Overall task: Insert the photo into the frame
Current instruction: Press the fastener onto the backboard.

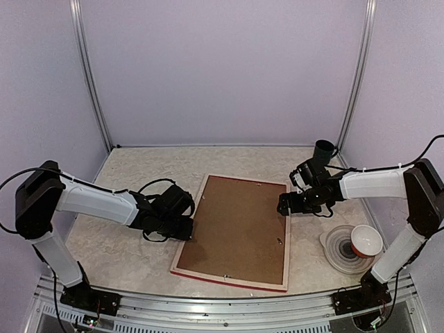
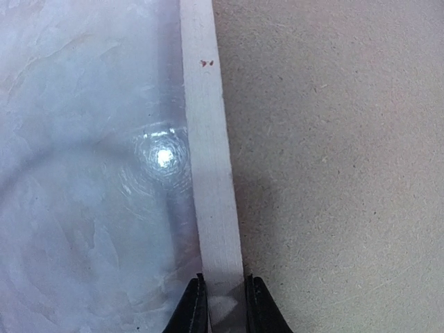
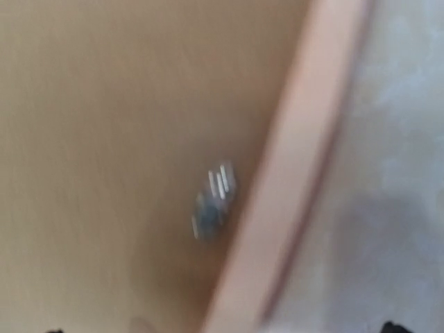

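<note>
The frame is lying back-up between both arms, its long sides pointing away from them. The left gripper is pinching the left long side. The right gripper is hanging wide open over the right side. The photo is not showing.

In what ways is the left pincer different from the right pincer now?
The left pincer is narrowed, its fingers either side of the frame's left rail; the right pincer stands wide open, holding nothing. The left pincer is at the left rail; the right pincer hovers over the right rail. Both are black and work at the same face-down frame.
</note>
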`<move>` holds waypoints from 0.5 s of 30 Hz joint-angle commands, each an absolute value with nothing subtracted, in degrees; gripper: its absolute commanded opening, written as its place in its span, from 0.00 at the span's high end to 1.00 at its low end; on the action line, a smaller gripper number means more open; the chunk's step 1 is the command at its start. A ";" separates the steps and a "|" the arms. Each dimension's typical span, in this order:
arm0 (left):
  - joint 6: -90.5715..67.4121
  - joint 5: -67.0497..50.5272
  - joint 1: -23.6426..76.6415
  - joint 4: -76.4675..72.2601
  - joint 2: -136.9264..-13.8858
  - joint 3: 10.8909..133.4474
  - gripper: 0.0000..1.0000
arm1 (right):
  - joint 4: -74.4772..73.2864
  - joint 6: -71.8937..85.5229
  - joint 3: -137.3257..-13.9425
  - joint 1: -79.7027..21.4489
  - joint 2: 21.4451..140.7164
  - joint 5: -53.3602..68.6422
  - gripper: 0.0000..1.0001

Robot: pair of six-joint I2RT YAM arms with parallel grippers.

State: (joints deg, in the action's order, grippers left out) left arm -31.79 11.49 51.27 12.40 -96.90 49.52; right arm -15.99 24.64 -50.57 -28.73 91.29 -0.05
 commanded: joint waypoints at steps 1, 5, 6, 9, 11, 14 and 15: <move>-29.55 9.76 51.68 15.14 -98.88 49.54 0.93 | -15.53 24.27 -49.92 -28.13 90.81 -0.33 0.01; -30.06 10.86 51.65 15.55 -98.16 49.88 0.84 | -15.58 24.25 -50.22 -28.15 90.75 -0.39 0.01; -30.32 11.37 51.63 15.67 -97.68 49.82 0.80 | -15.56 24.24 -50.33 -28.13 90.84 -0.40 0.01; -31.43 13.52 51.66 16.33 -95.63 50.02 0.64 | -15.55 24.23 -50.24 -28.14 90.87 -0.26 0.01; -32.06 14.84 51.63 16.70 -94.16 50.18 0.56 | -15.56 24.26 -50.25 -28.14 90.84 -0.25 0.01; -32.31 14.73 51.66 17.66 -92.12 50.95 0.50 | -15.49 24.28 -50.25 -28.14 90.76 -0.18 0.01; -32.17 14.16 51.68 17.94 -92.08 51.28 0.49 | -15.50 24.32 -50.27 -28.12 90.75 -0.13 0.01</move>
State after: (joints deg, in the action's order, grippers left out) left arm -31.79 13.30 51.42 15.46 -95.11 49.76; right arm -15.99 24.64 -50.57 -28.73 91.29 -0.08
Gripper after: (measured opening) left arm 0.495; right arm 0.992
